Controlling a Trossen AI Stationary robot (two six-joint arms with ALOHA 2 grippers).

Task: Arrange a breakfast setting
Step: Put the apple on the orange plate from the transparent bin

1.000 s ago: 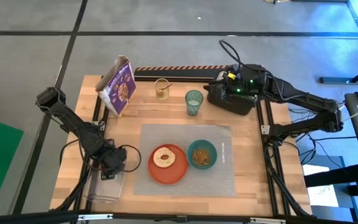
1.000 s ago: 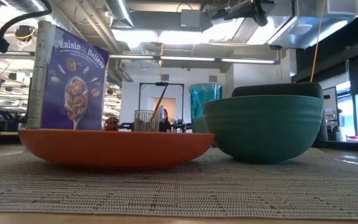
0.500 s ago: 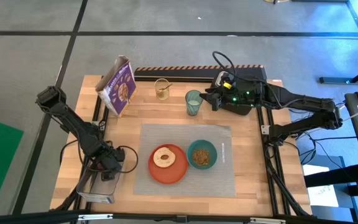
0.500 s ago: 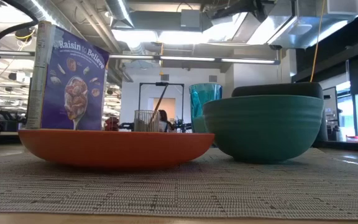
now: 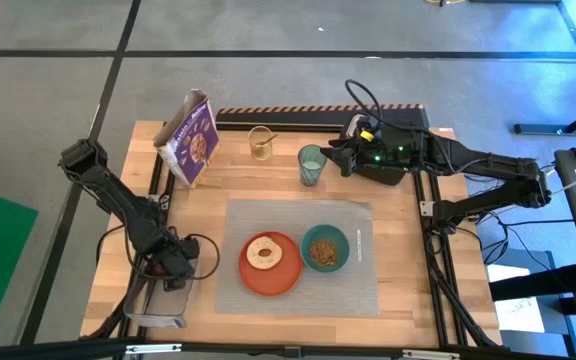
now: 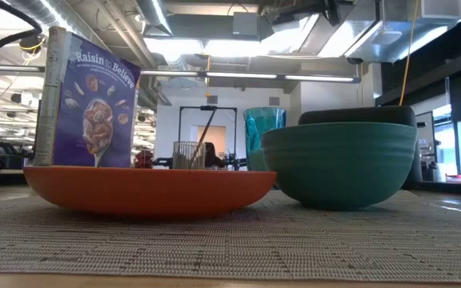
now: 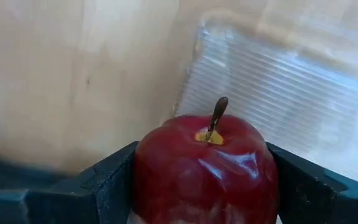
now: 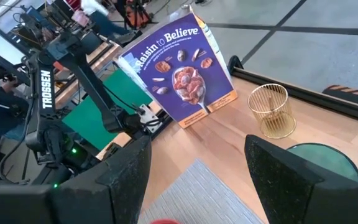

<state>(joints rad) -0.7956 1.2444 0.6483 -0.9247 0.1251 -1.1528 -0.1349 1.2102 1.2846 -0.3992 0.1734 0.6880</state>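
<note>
Fruit point(image 7: 205, 168): dark red, clamped between the left gripper point(image 5: 171, 266) fingers over a clear tray point(image 5: 158, 303) at the desk's left front.
Right gripper point(image 5: 335, 155): spread wide, empty, just beside the cup point(image 5: 312, 164).
Setting: plate point(image 5: 269, 264) with bagel point(image 5: 264, 252) and bowl point(image 5: 325, 247) on the placemat point(image 5: 358, 270).
Technique: lift the fruit clear of the tray wall, keeping grip firm.
Change: the right gripper has advanced from the toaster point(image 5: 393, 160) toward the cup.

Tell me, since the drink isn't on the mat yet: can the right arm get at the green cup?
Probably yes. The right hand sits open just beside the green cup, with nothing visible between them.
</note>
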